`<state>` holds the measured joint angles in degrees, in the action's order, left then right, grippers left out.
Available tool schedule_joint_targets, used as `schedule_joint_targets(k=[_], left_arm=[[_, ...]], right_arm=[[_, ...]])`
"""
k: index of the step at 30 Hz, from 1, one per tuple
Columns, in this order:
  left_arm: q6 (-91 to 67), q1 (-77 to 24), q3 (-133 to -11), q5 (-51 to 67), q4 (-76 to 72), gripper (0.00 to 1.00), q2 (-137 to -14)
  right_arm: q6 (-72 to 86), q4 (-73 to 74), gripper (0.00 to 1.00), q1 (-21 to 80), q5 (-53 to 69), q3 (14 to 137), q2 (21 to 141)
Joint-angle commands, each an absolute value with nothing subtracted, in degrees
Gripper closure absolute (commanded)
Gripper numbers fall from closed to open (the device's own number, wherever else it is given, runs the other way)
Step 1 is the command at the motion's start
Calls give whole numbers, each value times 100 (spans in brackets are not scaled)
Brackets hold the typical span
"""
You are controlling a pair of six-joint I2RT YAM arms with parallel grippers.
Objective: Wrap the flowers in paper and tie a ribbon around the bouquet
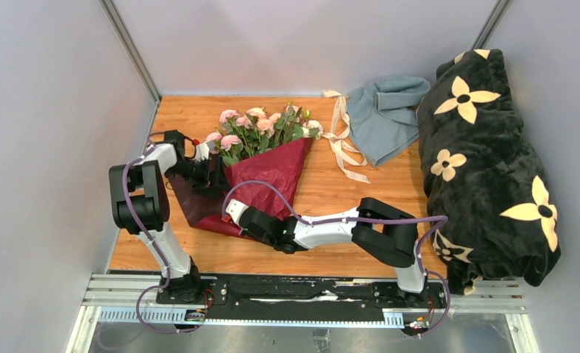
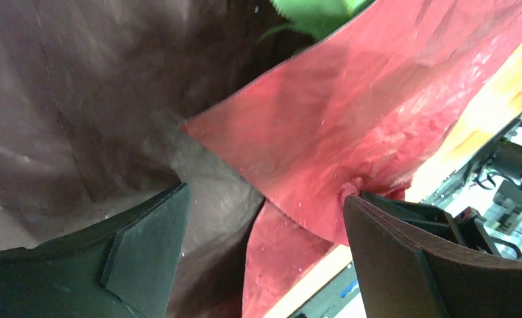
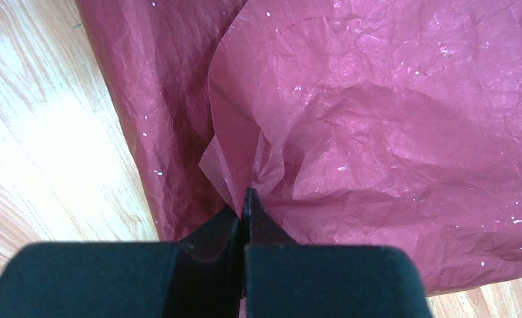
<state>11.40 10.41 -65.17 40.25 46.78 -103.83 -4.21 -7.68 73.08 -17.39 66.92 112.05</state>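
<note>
The flowers, pale pink roses with green leaves, lie on the dark red paper, which is folded over their stems into a cone; an unfolded flap spreads to the left. My left gripper stands open at the cone's left edge, its fingers either side of a paper fold without pinching it. My right gripper is shut on a crumpled fold of the paper near the narrow end. The cream ribbon lies loose to the right of the blooms.
A grey-blue cloth lies at the back right next to the ribbon. A bulky black blanket with cream flower shapes fills the right side. Grey walls close in the wooden table on three sides.
</note>
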Motion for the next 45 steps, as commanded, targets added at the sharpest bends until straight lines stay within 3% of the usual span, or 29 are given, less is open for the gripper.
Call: schedule_joint_targets(k=[1,3,5,7,10,11,14,19,25,30,34,40,45], left_arm=[[890,800,-6605,4175,3889,10,-10554],[853,653,-6586,4228,3754,13,-10701],[822,576,-6579,4237,3620,23,-10791],[800,571,-6576,4346,3545,47,-10806],[828,571,-6545,4528,3546,94,-10600],[854,571,-6542,4523,3544,100,-10532],[904,571,-6621,4186,3506,100,-10243],[888,571,-6706,3516,3212,100,-10340],[774,564,-6517,3622,2972,100,-10865],[906,553,-6368,3631,2972,100,-10838],[954,521,-6307,3597,2977,100,-10664],[1040,501,-6231,3366,2974,100,-10539],[1059,508,-6281,3239,2980,100,-10547]], right_arm=[[-487,-472,100,7260,-1554,6522,11399],[-521,-475,100,7257,-1551,6516,11374],[-551,-475,100,7260,-1549,6498,11342],[-567,-491,100,7259,-1533,6466,11300],[-592,-488,100,7259,-1536,6435,11272],[-616,-484,100,7255,-1532,6427,11271],[-788,-437,91,7260,-1403,6381,11209],[-1303,-235,61,7266,-686,6064,10739],[-1886,469,53,7239,416,5686,9882],[-1836,857,54,6868,1927,5847,9267],[-1131,218,57,6268,2861,6210,9707],[347,62,87,5653,2284,6803,10976],[598,239,98,5634,1890,5840,10578]])
